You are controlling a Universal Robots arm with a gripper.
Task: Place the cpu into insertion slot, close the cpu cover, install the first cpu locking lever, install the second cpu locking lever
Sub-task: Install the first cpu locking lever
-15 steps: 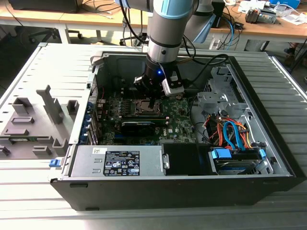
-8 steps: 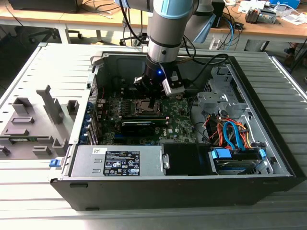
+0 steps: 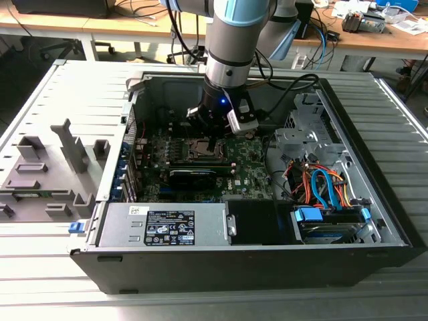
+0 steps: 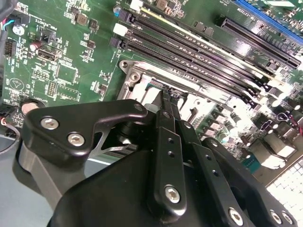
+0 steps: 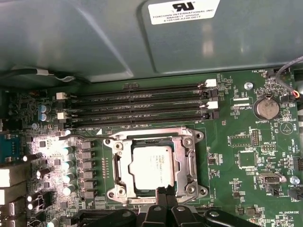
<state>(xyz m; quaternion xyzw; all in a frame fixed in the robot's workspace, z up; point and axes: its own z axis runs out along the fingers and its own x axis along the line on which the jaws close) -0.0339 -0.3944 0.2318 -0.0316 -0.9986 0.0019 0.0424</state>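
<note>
Near the middle of the exterior view: the black tool (image 3: 212, 144), pointing straight down from the grey and blue arm (image 3: 231, 40) into the open computer case (image 3: 267, 257). Fingers (image 5: 159, 201) squeezed narrow, almost together, with nothing to see between them.

In the first wrist view, tips of the tool (image 5: 164, 190) right at the edge of the cpu cover (image 5: 122, 163), close enough to look like a touch. In the second wrist view, the same tool (image 4: 169, 94) reaching out to that shiny metal edge.

Just past the tips: the cpu (image 5: 151, 165), flat and silvery, lying in the insertion slot (image 5: 199, 137) and showing through the square window of the cover. Cover lying down flat around the chip.

All around the slot, the green board (image 5: 236, 179). Just beside the slot, four long black memory slots (image 5: 142, 109) in a row. Further off on the board, a round silver battery (image 5: 266, 108).

Lower in the exterior view, inside the case, a grey box (image 3: 167, 224) with a white label. Toward the exterior view's right, a bunch of orange and blue cables (image 3: 321, 187). Under the case, the grey ribbed table (image 3: 40, 281). At the exterior view's left, some grey holders (image 3: 40, 174) standing on the table, well apart from the tool.
</note>
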